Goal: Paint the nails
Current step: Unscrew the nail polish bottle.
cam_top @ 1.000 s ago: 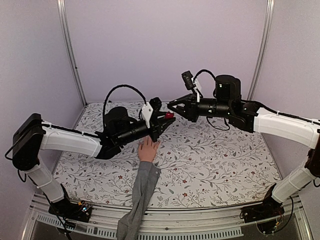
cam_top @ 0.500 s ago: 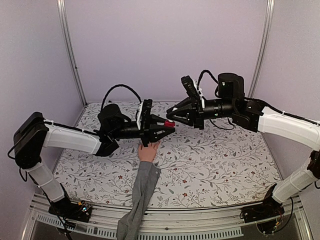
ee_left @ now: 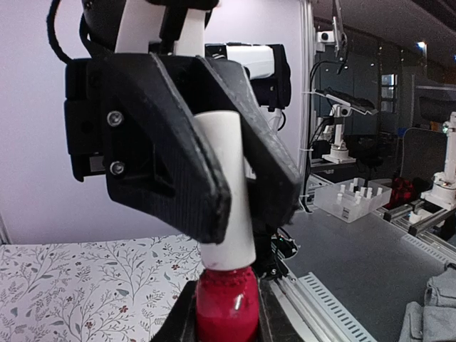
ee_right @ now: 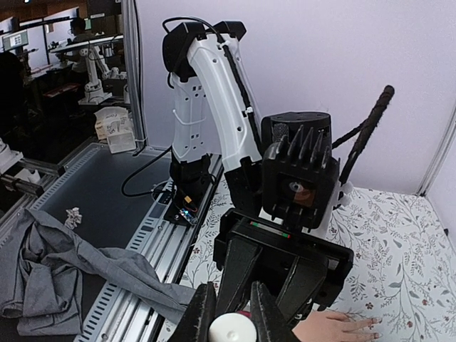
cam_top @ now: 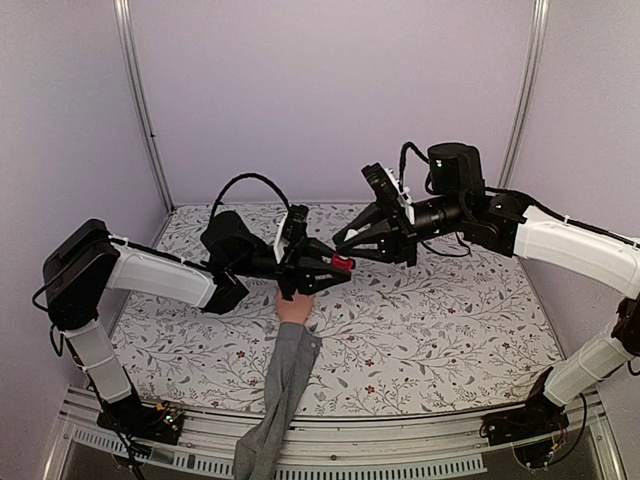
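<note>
A small red polish bottle (ee_left: 226,306) stands upright between the jaws of my left gripper (ee_left: 226,317), which is shut on its glass body. My right gripper (ee_right: 233,313) is opening around the bottle's white cap (ee_right: 233,330) from the side, and its black fingers (ee_left: 178,164) wrap the cap (ee_left: 224,192). In the top view both grippers meet at the bottle (cam_top: 342,264), held in the air just beyond the peach mannequin hand (cam_top: 295,308). The hand lies flat at the end of its grey sleeve (cam_top: 280,390). Its spread fingers (ee_right: 356,326) show beside the left gripper; the nails are too small to make out.
A floral cloth (cam_top: 440,320) covers the table. An aluminium rail (cam_top: 400,440) runs along the near edge, and the sleeve hangs over it. Purple walls and two metal posts (cam_top: 140,100) close in the back and sides.
Both grippers have come towards the near edge together with the bottle. They now hang closer over the mannequin hand, and the left wrist has turned.
</note>
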{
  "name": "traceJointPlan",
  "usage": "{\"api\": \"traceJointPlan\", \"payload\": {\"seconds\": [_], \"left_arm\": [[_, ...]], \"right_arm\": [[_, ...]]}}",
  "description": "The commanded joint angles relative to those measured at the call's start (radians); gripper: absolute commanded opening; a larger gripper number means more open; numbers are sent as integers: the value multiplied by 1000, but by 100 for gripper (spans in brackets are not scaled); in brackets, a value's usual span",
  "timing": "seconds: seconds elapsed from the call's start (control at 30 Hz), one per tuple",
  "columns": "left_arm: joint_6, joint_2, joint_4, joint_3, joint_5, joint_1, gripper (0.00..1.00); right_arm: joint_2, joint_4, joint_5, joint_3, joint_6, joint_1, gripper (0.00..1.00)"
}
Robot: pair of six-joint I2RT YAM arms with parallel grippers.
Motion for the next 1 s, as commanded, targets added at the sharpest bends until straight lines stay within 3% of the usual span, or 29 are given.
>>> {"api": "traceJointPlan", "payload": {"seconds": [0.0,0.13,0.37,0.63,0.97], "left_arm": [[17,-15,63,7,-20,-7,0],[52,-50,60,-40,-117,5,0],[160,-112,-39,-74,-337,8,0],[277,-143,-86,-100,-673,-17,0],[449,-123,-184,-67,-986,-105,0]], "right_arm": [[7,-3,28,20,-9,3,29],[-6,13,79,10,16,3,55],[-45,85,175,-26,117,3,73],[-54,152,463,-55,304,3,75],[-27,170,623,-26,416,3,70]]}}
